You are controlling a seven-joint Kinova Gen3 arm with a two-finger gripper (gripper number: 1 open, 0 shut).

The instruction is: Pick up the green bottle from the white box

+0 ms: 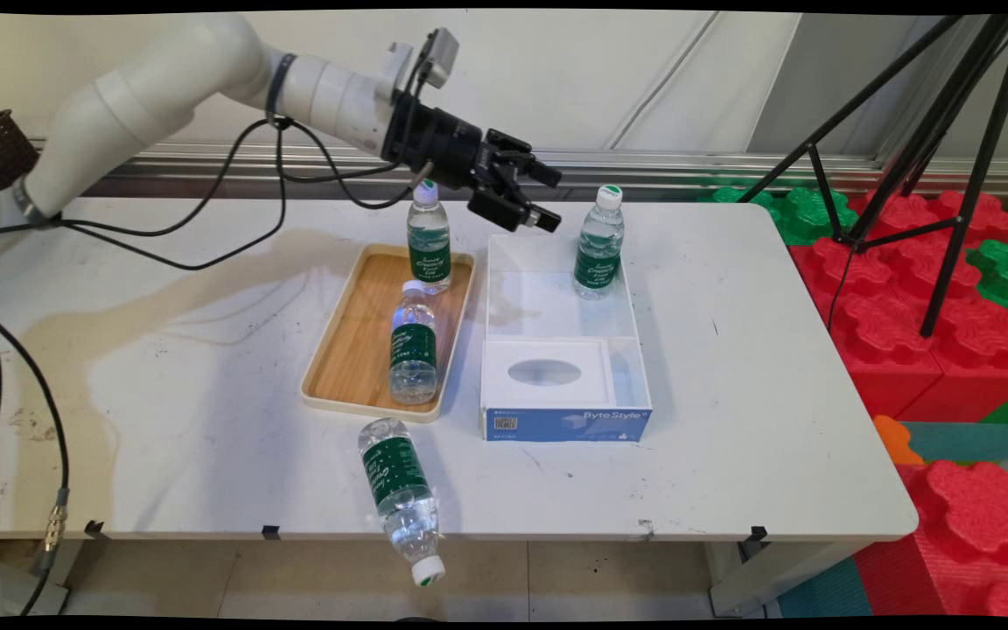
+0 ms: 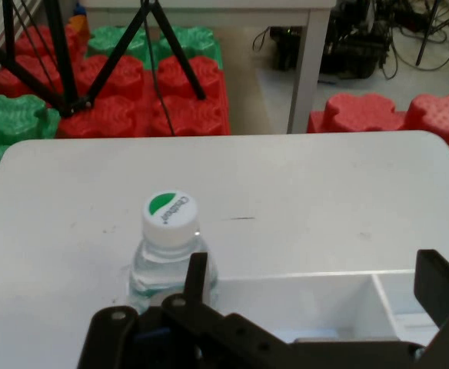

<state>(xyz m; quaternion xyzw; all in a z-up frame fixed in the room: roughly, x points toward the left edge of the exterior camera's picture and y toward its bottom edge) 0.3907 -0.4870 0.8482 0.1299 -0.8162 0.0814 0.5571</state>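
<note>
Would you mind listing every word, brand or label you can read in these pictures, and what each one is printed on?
"ByteStyle": front face of the blue box at the clear container's near end.
Green-and-white bottle cap in the hand view: has a word, too blurred to read.
Green labels on the water bottles, for instance the one lying at the table edge: white script, too small to read.
QR code on the blue box: not readable.

four water bottles [image 1: 428, 245] – one tray [image 1: 355, 350] – one box [image 1: 556, 289]
</note>
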